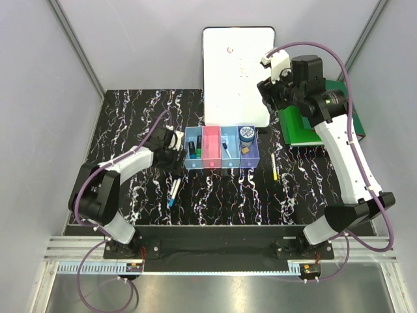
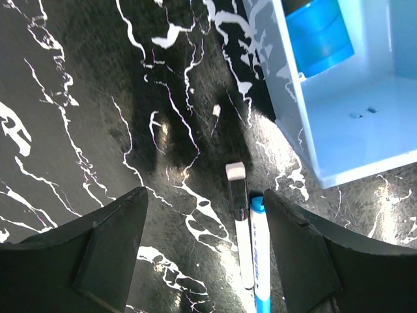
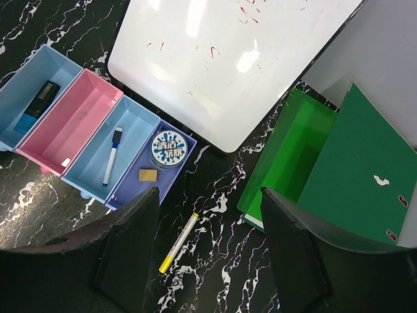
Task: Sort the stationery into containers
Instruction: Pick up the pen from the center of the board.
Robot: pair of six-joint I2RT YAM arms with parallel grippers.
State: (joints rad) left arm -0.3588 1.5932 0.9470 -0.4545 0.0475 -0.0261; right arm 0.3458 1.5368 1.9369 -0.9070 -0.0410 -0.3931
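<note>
My left gripper (image 2: 205,202) hung spread wide over two pens (image 2: 240,225) just left of the bins (image 2: 293,111). My right gripper (image 3: 207,199), also spread and empty, hovered high up near the whiteboard's right edge.

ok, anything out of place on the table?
Three pens lie loose outside the bins: a black-end pen and a blue-end pen side by side near the left end, and a yellow-end pen off the right end. The whiteboard carries faint red smudges.
</note>
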